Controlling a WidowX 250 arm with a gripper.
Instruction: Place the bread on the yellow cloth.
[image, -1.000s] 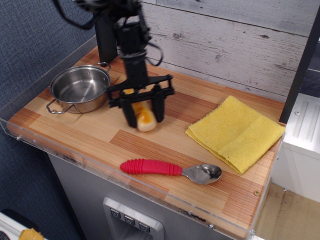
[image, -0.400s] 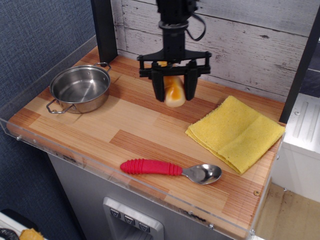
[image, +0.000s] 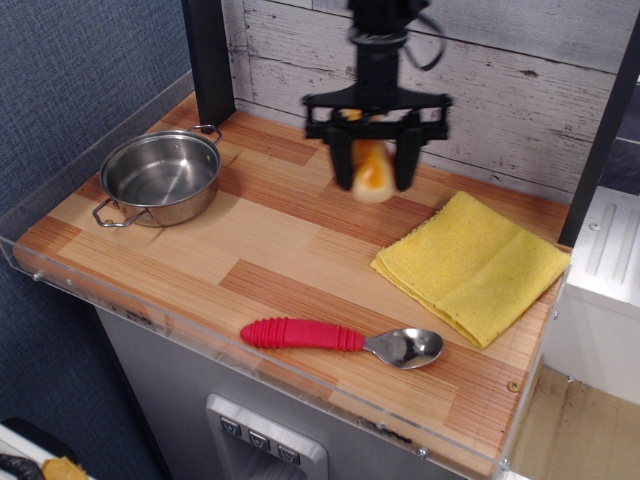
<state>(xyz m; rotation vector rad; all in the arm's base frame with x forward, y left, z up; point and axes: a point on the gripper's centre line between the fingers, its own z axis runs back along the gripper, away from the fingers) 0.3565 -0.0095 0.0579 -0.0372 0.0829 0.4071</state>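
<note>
Observation.image, the only view I have, shows my gripper clamped narrow on the bread, which lies level between the two dark fingers with its pale end towards the camera. A second ago the loaf was low over the wood, near the pot; less than half a second ago it was already lifted and partway across; now it is higher and closer to the cloth, hanging up and to the left of the cloth's near corner, in front of the plank wall. So the pick-up is done and I am mid-carry, with the bread clear of the table and touching nothing but the fingers. The frame is a little blurred around the gripper, which I read as motion, so I cannot judge how squarely the loaf sits in the grip. The cloth lies flat and folded, untouched, well apart from the pot. The spoon lies in front of the cloth, out of my path. What remains, as I judge it, is a short run to the right and forward, a descent over the middle of the cloth, then letting go. The main risk is releasing too early, near the cloth's left edge.
</note>
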